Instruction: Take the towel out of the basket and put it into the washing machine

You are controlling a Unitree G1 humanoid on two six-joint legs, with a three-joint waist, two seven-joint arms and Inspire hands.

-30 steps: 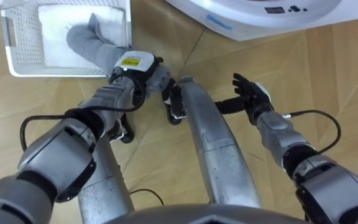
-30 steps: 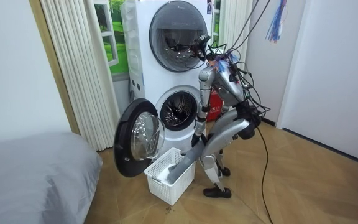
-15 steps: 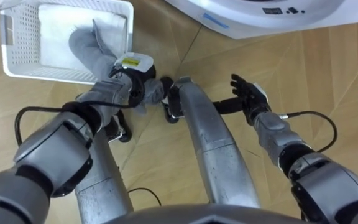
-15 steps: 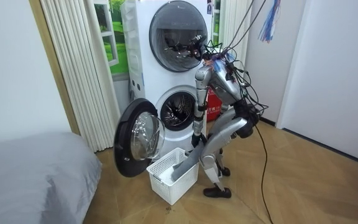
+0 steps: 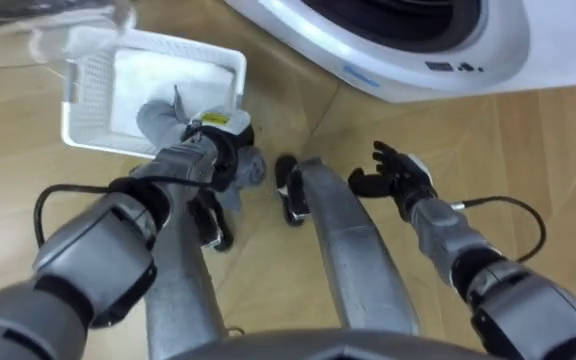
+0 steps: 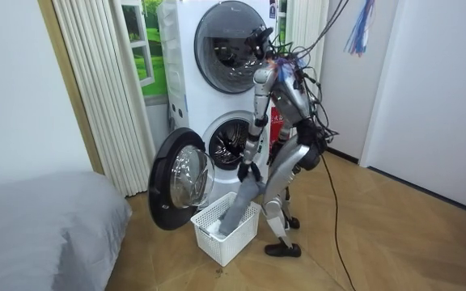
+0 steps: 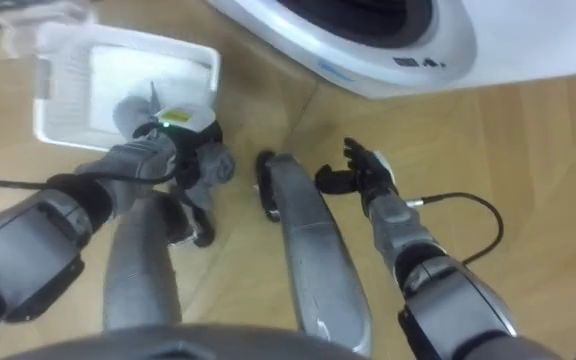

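Observation:
A grey towel [image 5: 158,122] hangs from my left hand [image 5: 220,160], which is shut on its upper end; the lower end still trails into the white basket [image 5: 183,45] on the floor. The room view has the towel [image 6: 239,202] stretched from the hand [image 6: 251,171] down to the basket [image 6: 225,238]. My right hand [image 5: 396,178] is open and holds nothing, out to the right over the wooden floor. The lower washing machine [image 5: 398,35] lies ahead at the top, with its drum opening [image 6: 231,145] uncovered and its door [image 6: 180,182] swung wide.
The basket's white bottom shows. The open door stands at the room view's left beside the basket. A second machine [image 6: 233,36] is stacked above. A grey bed [image 6: 39,226] and curtains [image 6: 103,89] are further to the room view's left.
I have straightened up a little from my bend, and my left hand has risen, drawing the towel up out of the basket. The eye views have shifted toward the washing machine.

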